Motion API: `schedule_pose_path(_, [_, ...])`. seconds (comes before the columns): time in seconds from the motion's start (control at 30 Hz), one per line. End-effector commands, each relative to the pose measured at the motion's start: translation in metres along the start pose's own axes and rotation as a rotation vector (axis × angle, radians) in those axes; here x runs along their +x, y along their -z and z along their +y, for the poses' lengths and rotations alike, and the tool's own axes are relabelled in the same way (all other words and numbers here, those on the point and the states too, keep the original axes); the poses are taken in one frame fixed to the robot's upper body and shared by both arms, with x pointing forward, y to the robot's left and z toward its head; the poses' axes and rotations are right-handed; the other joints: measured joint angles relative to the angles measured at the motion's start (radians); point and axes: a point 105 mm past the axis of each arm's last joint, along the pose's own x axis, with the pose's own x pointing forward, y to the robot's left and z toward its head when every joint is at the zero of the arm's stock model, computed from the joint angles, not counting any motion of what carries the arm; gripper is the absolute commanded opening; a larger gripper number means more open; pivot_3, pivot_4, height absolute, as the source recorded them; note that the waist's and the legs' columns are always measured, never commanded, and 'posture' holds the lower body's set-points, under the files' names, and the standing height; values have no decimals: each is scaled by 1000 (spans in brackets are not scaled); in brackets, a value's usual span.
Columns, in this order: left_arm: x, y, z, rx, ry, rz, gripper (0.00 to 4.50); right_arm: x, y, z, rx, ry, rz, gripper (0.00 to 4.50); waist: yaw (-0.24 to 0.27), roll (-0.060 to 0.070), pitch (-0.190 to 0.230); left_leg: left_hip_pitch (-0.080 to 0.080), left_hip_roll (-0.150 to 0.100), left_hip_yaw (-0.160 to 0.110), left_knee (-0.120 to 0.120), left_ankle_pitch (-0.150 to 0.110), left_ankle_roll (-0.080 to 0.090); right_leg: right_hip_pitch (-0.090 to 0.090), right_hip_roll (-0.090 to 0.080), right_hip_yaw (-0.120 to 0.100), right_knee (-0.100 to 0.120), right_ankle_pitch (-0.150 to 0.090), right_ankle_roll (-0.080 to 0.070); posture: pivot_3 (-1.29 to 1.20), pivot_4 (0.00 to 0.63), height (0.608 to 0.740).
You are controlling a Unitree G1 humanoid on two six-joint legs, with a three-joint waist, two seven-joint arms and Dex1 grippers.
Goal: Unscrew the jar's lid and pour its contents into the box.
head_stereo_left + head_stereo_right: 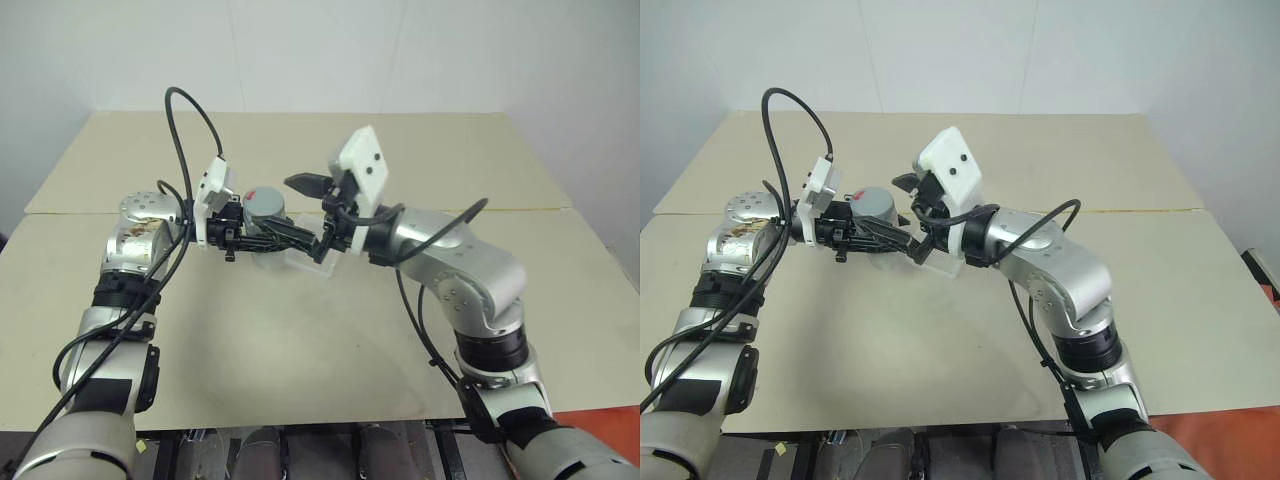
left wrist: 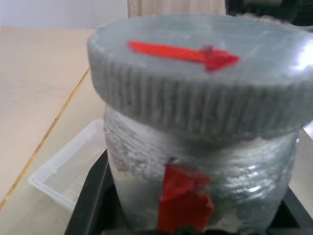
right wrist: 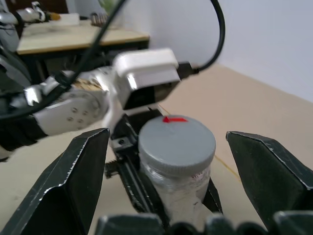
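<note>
The round grey lid [image 2: 200,83] looks like matt plastic, with fine ribs around its edge and a strip of glossy red tape on top. Under it, the silvery jar [image 2: 205,171] has a crinkled, foil-like shine and a red tape patch. The shallow clear plastic box [image 2: 63,171] is smooth and see-through. The beige table [image 1: 300,340] looks matt and even.

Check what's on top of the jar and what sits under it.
The grey lid with a red mark is still on top of the jar, held by the left gripper. The clear box lies beneath on the table. The contents are hidden by the lid.
</note>
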Motion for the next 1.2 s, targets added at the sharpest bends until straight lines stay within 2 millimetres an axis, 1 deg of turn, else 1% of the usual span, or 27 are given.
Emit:
schedule_pose_path(0.03, [-2, -15, 1, 58, 7, -14, 1939, 6, -15, -1, -49, 14, -46, 4451, 0, 0, 0, 0, 0, 0, 0, 1, -2, 0, 0, 0, 0, 0, 0, 0, 150, 740])
schedule_pose_path(0.4, [-3, -14, 0, 56, 8, -12, 1939, 18, -13, -3, -12, -2, -45, 4451, 0, 0, 0, 0, 0, 0, 0, 2, -3, 0, 0, 0, 0, 0, 0, 0, 150, 740])
schedule_pose_path(0.7, [-3, -14, -1, 60, 10, -12, 1939, 21, -12, -5, 0, -2, -44, 4451, 0, 0, 0, 0, 0, 0, 0, 2, -3, 0, 0, 0, 0, 0, 0, 0, 150, 740])
schedule_pose_path(0.8, [-4, -13, -2, 59, 11, -11, 1939, 21, -13, -5, -6, -2, -49, 3842, 0, 0, 0, 0, 0, 0, 0, 2, -3, 0, 0, 0, 0, 0, 0, 0, 150, 740])
schedule_pose_path(0.87, [-4, -13, -2, 58, 12, -9, 1939, 21, -15, -5, -13, -1, -54, 3214, 0, 0, 0, 0, 0, 0, 0, 2, -3, 0, 0, 0, 0, 0, 0, 0, 150, 740])
schedule_pose_path(1.2, [-3, -11, -5, 54, 22, -6, 1939, 20, -18, -5, -28, -2, -67, 3214, 0, 0, 0, 0, 0, 0, 0, 2, -3, 0, 0, 0, 0, 0, 0, 0, 150, 740])
